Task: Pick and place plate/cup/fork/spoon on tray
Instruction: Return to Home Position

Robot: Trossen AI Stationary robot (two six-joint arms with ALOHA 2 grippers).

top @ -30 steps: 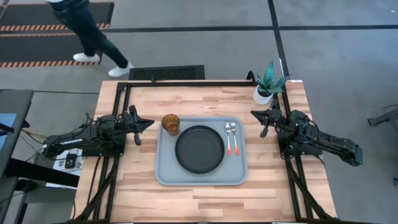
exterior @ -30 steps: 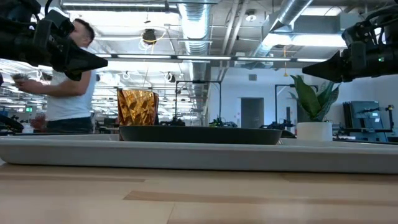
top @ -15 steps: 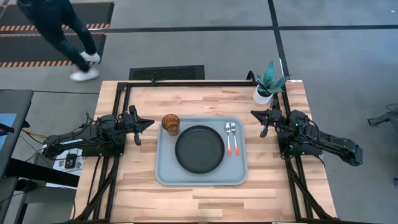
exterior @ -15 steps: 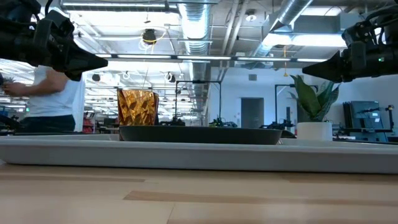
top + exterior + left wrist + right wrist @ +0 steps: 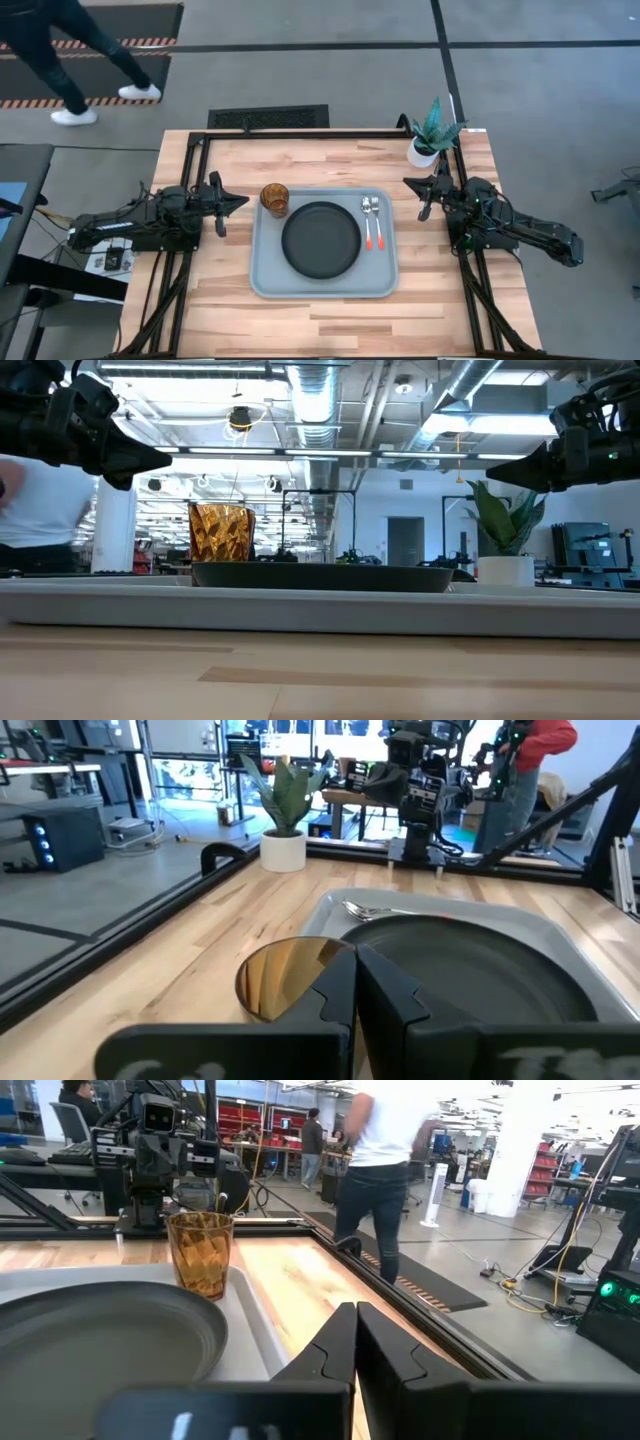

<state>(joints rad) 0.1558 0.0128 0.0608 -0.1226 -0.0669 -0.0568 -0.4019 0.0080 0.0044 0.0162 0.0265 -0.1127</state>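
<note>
Tray laid, both arms idle at the counter's sides.

The jaws of the left arm are pressed shut and empty, just off the tray. On it stand the ribbed cup, probably light and breakable, best held by its wall; the stiff plate, graspable only at its rim; and thin, slippery cutlery, best pinched mid-handle. The jaws of the right arm are likewise shut and empty.
</note>
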